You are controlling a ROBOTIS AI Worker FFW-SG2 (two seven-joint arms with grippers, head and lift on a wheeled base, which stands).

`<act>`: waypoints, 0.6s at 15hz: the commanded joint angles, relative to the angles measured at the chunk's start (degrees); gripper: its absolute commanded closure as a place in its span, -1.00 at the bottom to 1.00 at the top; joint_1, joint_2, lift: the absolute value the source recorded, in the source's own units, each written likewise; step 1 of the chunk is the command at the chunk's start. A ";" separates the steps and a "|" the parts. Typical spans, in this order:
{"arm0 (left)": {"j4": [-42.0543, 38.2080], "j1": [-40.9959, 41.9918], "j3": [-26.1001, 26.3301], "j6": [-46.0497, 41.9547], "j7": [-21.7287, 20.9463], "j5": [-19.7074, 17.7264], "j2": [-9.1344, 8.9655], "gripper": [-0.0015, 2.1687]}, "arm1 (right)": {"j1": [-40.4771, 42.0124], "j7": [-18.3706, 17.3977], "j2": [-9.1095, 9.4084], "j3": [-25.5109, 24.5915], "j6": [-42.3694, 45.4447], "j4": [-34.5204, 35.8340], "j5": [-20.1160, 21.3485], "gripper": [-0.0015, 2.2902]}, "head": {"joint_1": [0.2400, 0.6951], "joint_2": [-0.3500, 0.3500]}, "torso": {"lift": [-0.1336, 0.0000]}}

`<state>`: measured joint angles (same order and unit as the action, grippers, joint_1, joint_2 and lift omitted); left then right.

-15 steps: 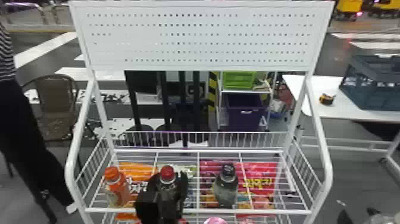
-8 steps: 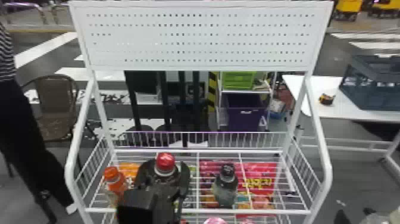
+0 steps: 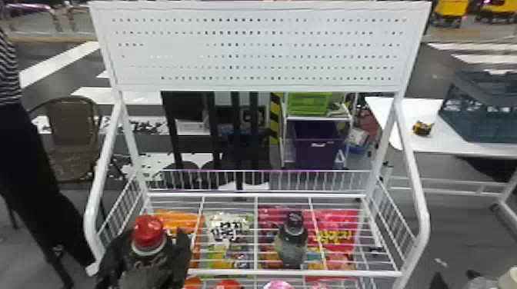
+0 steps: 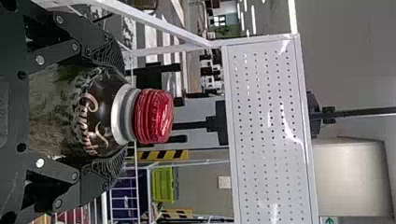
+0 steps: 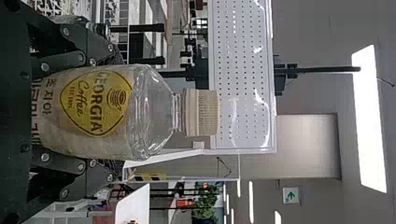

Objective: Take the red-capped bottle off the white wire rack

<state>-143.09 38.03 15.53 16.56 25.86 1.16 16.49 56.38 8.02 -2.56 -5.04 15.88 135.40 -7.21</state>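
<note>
Beyond, dark floor (image 3: 434,82) crossed by white stripes (image 3: 57,63). Leftward, a brown chair (image 3: 73,134); rightward, a white table (image 3: 442,140) bearing a blue-grey crate (image 3: 484,115). Farther back, a green bin (image 3: 307,103) above a purple one (image 3: 317,153). Overhead, a bright ceiling light panel (image 5: 371,123) and a green-and-white exit sign (image 5: 290,194).

A purple bin (image 3: 317,151) sits beneath a green container (image 3: 309,103), a black-and-yellow striped post (image 3: 274,119) just left of it. Well left of the bin stands a brown chair (image 3: 73,142); to its right, a white tabletop (image 3: 442,142) carries a blue-grey crate (image 3: 477,115) and what looks like a tape measure (image 3: 422,128). Nearer than the bin is a dark-capped bottle (image 3: 291,248).
</note>
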 commanded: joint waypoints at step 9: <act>0.09 1.08 -2.08 -0.78 -0.02 -0.81 -0.05 0.98 | 1.62 0.07 0.10 0.12 2.27 0.65 -0.17 0.20 | 0.14 0.00 | 1.00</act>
<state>-142.64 38.94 13.45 15.78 25.84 0.41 16.42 57.98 8.01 -2.46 -4.92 18.10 135.92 -7.45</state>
